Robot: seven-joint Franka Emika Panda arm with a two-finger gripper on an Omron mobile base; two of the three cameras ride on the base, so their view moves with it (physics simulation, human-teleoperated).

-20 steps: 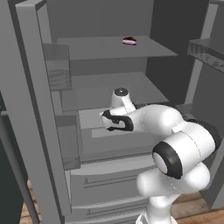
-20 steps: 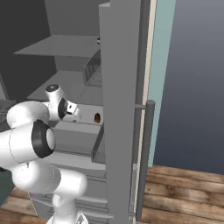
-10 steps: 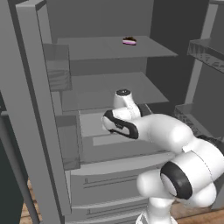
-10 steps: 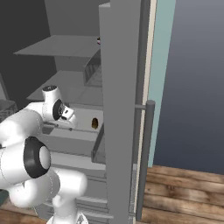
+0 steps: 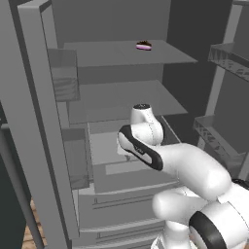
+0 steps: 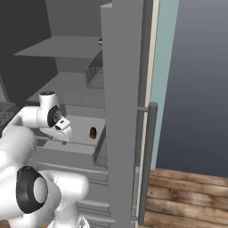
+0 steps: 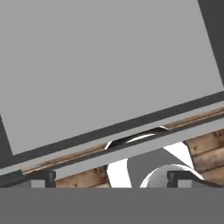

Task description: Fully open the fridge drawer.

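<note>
Drawer [image 5: 121, 165] sits low in the open fridge, under the shelves, partly pulled out, a small brown thing [image 6: 93, 132] on its pale floor. White arm reaches over it. Pincer [image 7: 112, 177] hangs above the drawer's front edge, tips wide apart, gripping nothing. I'd guess a stiff, light box that slides easily; best hooked at the front handle strip.

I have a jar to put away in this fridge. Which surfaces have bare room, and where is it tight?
The upper shelf is bare apart from a small pink-topped item near its back right. The middle shelf looks bare. The fridge drawer is tight: the arm reaches over it, and a small brown object stands at its right side.
</note>
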